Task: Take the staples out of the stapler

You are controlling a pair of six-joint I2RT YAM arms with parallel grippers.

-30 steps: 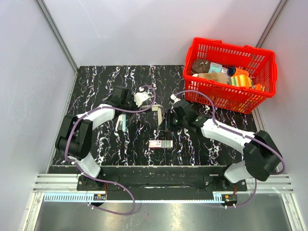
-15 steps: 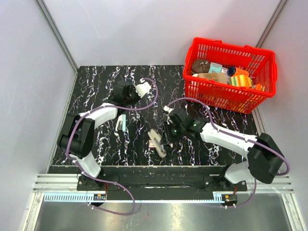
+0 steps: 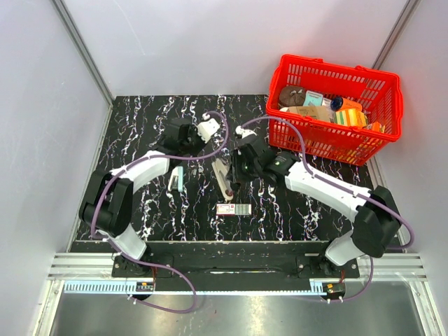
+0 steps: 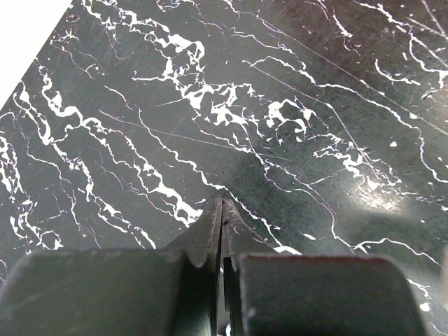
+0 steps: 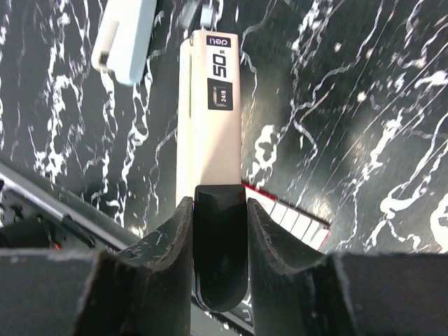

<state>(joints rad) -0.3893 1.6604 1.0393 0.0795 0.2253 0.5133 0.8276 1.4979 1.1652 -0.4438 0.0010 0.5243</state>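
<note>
A black table (image 3: 140,126) veined with white fills the floor between pale walls. At its back right corner stands a red basket (image 3: 329,143) packed with small packages. The right gripper (image 3: 232,172) reaches in towards the middle of the table and clasps a long beige tool (image 3: 223,176) at one end; the tool points towards the near edge, slightly tilted. Just beyond its near tip, a small flat box (image 3: 233,209) lies on the table. To the left, the small pale-blue stapler (image 3: 176,179) lies alone, apart from both arms. The left gripper (image 3: 180,141) hangs behind it, towards the back of the table. Purple cables (image 3: 222,133) loop over both arms.
</note>
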